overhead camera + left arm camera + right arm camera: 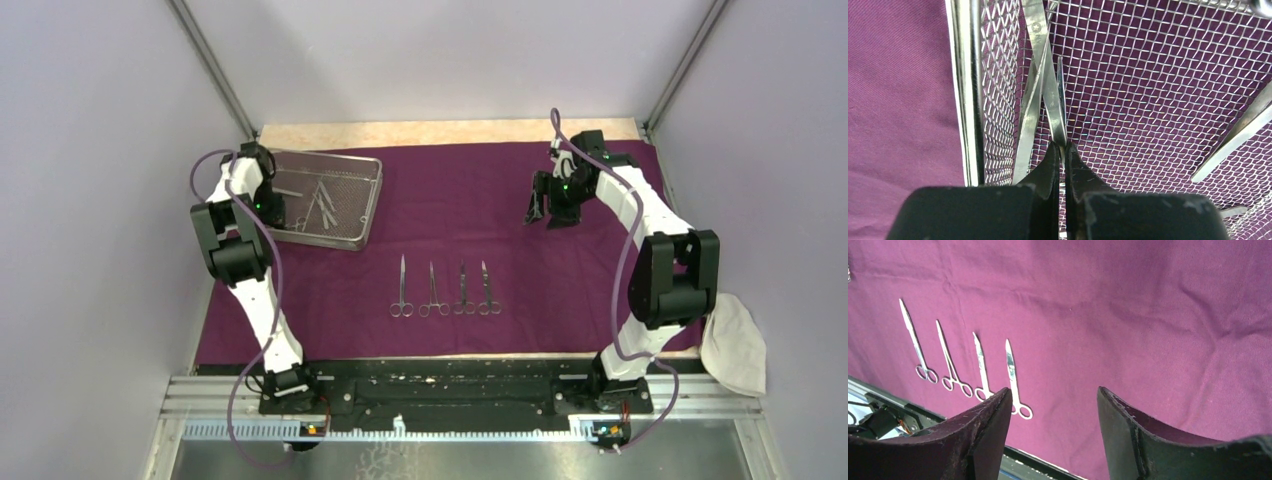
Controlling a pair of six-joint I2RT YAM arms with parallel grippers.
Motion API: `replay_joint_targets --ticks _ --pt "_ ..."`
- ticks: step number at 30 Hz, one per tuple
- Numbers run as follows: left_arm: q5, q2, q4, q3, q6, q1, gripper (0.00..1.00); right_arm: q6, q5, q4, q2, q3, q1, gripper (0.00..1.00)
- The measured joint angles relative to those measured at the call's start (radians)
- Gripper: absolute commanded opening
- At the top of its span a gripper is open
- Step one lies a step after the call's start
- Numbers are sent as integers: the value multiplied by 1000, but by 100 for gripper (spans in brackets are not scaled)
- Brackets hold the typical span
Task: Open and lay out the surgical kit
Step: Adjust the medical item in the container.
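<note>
Pinching the end of a thin steel tool, the left gripper is squeezed tight inside the wire-mesh tray at the far left of the purple cloth. Four scissor-like tools lie side by side in the middle, tips pointing far, rings near. The right gripper hangs wide apart, holding nothing, far right.
</note>
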Motion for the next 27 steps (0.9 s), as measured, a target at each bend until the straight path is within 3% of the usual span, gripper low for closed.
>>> replay_joint_targets --ticks 18,19,20,21,22,24,27 --pt "86 -16 74 59 4 -67 0 1 -26 5 -41 -5 0 62" --pt "91 -16 80 65 11 -73 3 0 -28 8 -41 -8 0 62" --pt "98 -16 86 69 19 -81 15 1 -29 7 -42 -10 0 62" --pt "105 -16 89 72 26 -88 34 1 -29 10 -42 -14 0 62" --pt "111 -16 92 73 36 -97 45 1 -29 11 -42 -15 0 62" --pt "116 -16 95 74 63 -113 54 1 -31 12 -42 -16 0 62" --pt "101 -16 93 79 138 -129 55 0 -33 12 -43 -16 0 62"
